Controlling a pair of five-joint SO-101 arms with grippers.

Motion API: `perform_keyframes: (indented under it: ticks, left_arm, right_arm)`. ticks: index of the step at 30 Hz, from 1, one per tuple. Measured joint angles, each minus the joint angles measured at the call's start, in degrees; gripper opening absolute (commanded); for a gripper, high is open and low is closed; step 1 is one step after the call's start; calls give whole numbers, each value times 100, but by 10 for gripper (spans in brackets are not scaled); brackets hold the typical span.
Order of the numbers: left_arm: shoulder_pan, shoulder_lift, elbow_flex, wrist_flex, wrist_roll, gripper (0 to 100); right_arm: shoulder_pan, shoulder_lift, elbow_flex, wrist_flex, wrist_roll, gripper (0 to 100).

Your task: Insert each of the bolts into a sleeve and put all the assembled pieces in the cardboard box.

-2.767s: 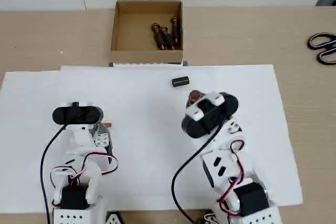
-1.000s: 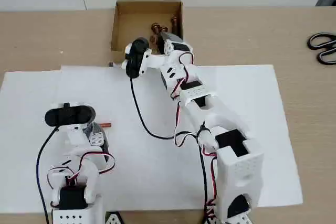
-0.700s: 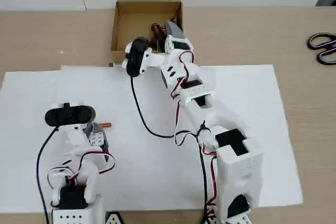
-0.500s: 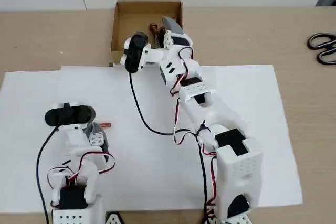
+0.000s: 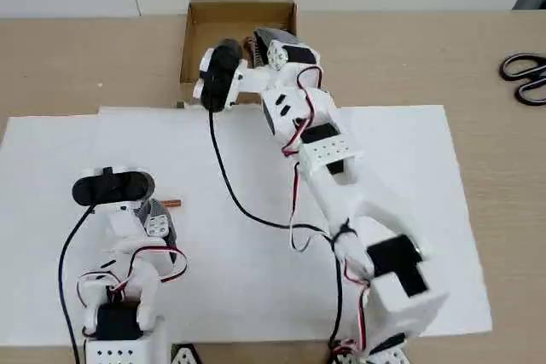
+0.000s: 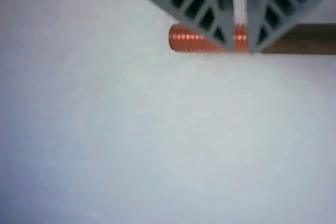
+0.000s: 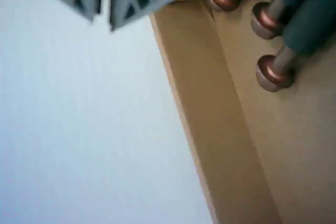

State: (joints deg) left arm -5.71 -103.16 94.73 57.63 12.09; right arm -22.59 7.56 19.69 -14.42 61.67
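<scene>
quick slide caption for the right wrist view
Right claw above the cardboard box's wall, sleeved bolts lying inside.

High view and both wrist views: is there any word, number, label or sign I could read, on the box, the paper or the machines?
No text can be read in any view.
cardboard box: plain brown, no print showing.
paper sheet: blank white.
bolt: only its thread, no marking.
left arm and right arm: any marks on their white housings are too small to read.
</scene>
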Motion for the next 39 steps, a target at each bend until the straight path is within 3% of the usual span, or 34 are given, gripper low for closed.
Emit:
perform_keyframes:
  ticks: [5, 24, 32, 39]
  left_arm:
    - [0, 0, 0, 0, 0, 6]
    - [0, 0, 0, 0, 0, 6]
    - [0, 0, 0, 0, 0, 6]
    - [0, 0, 0, 0, 0, 6]
  right_arm:
    - [0, -1046, 501, 1319, -343, 2]
    - [176, -2840, 527, 6382, -4756, 3]
    - [193, -2875, 527, 7560, -6523, 3]
    - [193, -2875, 431, 7736, -6840, 4]
